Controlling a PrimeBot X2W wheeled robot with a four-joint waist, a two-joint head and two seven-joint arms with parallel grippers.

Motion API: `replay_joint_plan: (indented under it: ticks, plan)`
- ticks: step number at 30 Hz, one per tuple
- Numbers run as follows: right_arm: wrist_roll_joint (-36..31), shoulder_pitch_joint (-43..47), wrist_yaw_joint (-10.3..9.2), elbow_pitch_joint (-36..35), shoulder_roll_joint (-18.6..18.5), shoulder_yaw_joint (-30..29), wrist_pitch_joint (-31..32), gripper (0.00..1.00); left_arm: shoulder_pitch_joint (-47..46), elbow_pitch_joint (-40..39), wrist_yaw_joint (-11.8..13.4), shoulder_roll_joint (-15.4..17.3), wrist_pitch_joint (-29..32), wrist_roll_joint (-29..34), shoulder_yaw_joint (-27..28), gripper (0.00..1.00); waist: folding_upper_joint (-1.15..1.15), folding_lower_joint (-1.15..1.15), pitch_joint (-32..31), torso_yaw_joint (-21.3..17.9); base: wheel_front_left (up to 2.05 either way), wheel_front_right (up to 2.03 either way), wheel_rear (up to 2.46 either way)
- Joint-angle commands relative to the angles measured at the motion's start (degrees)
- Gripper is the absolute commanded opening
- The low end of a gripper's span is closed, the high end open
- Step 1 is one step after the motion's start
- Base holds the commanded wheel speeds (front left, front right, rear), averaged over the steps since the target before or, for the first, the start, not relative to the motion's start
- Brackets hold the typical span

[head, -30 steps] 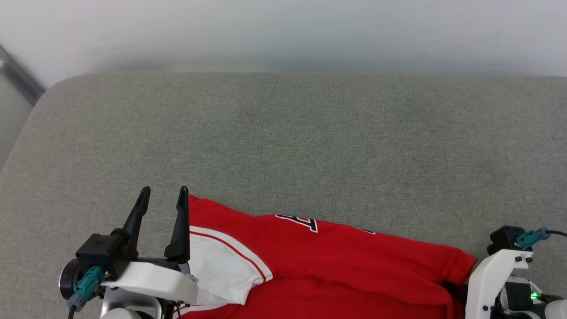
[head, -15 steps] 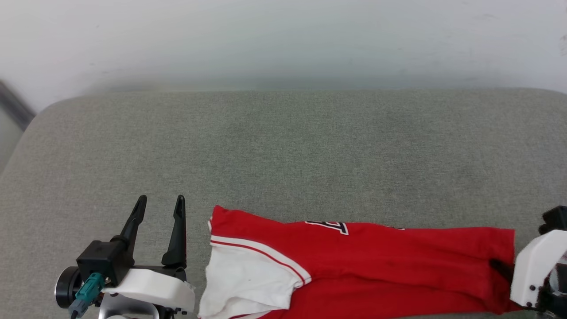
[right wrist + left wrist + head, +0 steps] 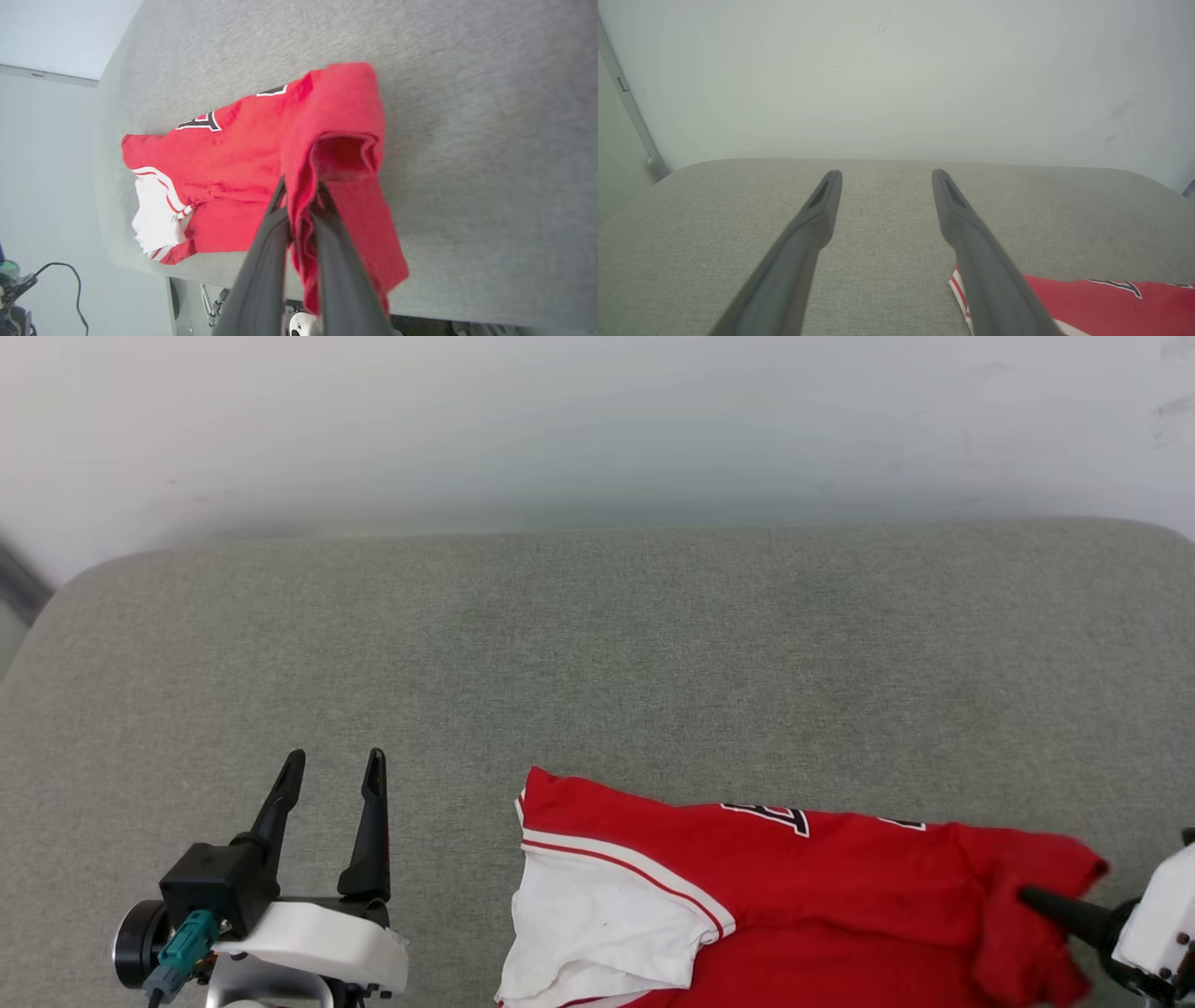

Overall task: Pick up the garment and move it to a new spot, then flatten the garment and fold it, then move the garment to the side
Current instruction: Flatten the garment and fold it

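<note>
While the right gripper (image 3: 301, 186) clamps a bunched end of the jersey (image 3: 794, 887) between its two dark fingers, the rest of the red shirt lies flat along the near edge of the grey cushion (image 3: 597, 644), toward the near right corner. The pinched cloth stands raised off the surface and folds over the fingers, and a loose flap droops past them in the right wrist view. At the jersey's other end a white sleeve (image 3: 607, 933) with red-and-white stripe trim spreads toward the near edge. Black white-outlined lettering (image 3: 775, 817) shows along the shirt's far side.

Beyond the jersey a broad stretch of plain grey fabric runs to the far edge, where the cushion meets a pale wall (image 3: 597, 420). The far left corner (image 3: 84, 574) and far right corner (image 3: 1153, 527) are rounded.

The left gripper (image 3: 336, 756) hangs over the near left part of the cushion with its fingers spread apart and nothing between them. A strip of bare cushion separates it from the sleeve end of the jersey. In the right wrist view a dark cable (image 3: 60, 280) trails below the cushion's near edge.
</note>
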Motion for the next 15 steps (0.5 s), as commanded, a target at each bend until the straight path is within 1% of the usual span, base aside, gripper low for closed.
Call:
replay_joint_plan:
  ticks: [1, 4, 6, 7, 8, 9, 11, 15]
  plan:
    - [2.25, -0.98, -0.02, -0.94, 0.63, -0.45, 1.81, 0.0, -0.03, 0.13, -0.03, 0.05, 0.01, -0.12, -0.08, 1.0, 0.0, 0.0, -0.18, 0.11, 0.0, 0.0, 0.0]
    - [9.43, -1.74, -0.02, -1.0, 2.64, -0.68, 6.2, 0.0, -0.32, 0.02, -0.18, -0.09, 0.0, -0.04, -0.36, 1.0, 0.0, 0.0, -0.5, 0.5, 0.0, 0.0, 0.0]
    - [13.89, -2.23, -0.02, -0.19, 2.97, -0.15, 7.8, 0.0, -0.69, -0.17, -0.51, -0.07, -0.08, 0.12, -0.5, 1.0, 0.0, 0.0, -0.63, 0.95, 0.0, 0.0, 0.0]
    - [17.17, -2.32, -0.02, 1.13, 3.06, 0.81, 7.88, 0.0, -0.84, -0.19, -0.62, -0.03, -0.07, 0.14, -0.61, 1.0, 0.0, 0.0, -0.61, 1.26, 0.0, 0.0, 0.0]
    - [20.17, -2.36, -0.02, 2.53, 3.13, 2.06, 7.44, 0.0, -1.03, -0.13, -0.77, 0.0, 0.0, 0.15, -0.73, 1.0, 0.0, 0.0, -0.61, 1.64, 0.0, 0.0, 0.0]
    - [20.17, -2.36, -0.02, 2.53, 3.13, 2.06, 7.44, 0.0, -1.03, -0.13, -0.77, 0.0, 0.0, 0.15, -0.73, 1.0, 0.0, 0.0, -0.61, 1.64, 0.0, 0.0, 0.0]
    - [24.61, -2.36, -0.01, 4.86, 3.08, 5.33, 6.08, 0.0, -1.42, -0.08, -1.03, -0.11, 0.16, 0.3, -0.97, 1.0, 0.0, 0.0, -0.58, 2.41, 0.0, 0.0, 0.0]
    - [30.47, -3.24, -0.01, 8.61, 3.04, 13.18, 1.83, 0.0, -2.45, 0.13, -1.52, -0.42, 0.39, 0.46, -1.73, 1.0, 0.0, 0.0, -0.13, 4.18, 0.0, 0.0, 0.0]
